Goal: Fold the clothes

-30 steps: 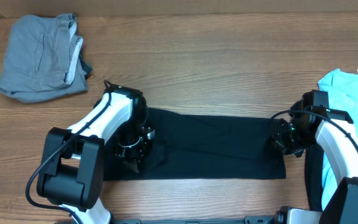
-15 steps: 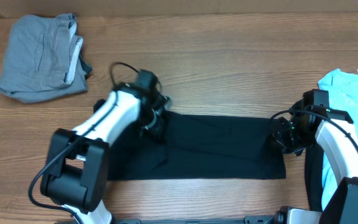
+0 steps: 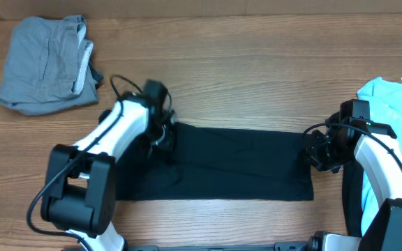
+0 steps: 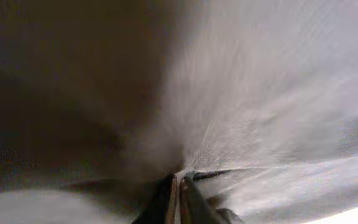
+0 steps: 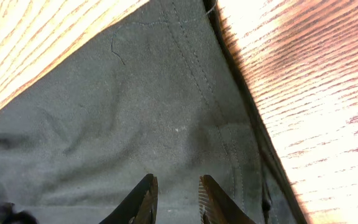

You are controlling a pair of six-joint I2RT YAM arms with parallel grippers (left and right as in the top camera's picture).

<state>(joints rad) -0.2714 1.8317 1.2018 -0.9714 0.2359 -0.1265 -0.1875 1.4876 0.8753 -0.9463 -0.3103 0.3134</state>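
Wood-grain bench point(image 3: 257, 63) fills the overhead view; across its near middle lies the black garment point(image 3: 236, 164), folded into a long flat band running left to right; a crumpled grey garment point(image 3: 44, 63) sits well apart at the far left corner, and a light blue garment point(image 3: 396, 104) lies at the right edge.

From the near left, the left arm point(image 3: 117, 129) reaches to the band's far left corner, where the cloth is rumpled; the left jaws stand drawn together to a thin slit in the blurred wrist view, cloth right at their tips; whether any fabric is pinched in that slit cannot be told.

At the band's right end, the right arm point(image 3: 379, 157) comes in from the near right; the right jaws stand apart with a clear gap and nothing between them, poised over the black fabric point(image 5: 135, 112) just beside its stitched edge; bare wood point(image 5: 316, 93) shows beyond that edge.
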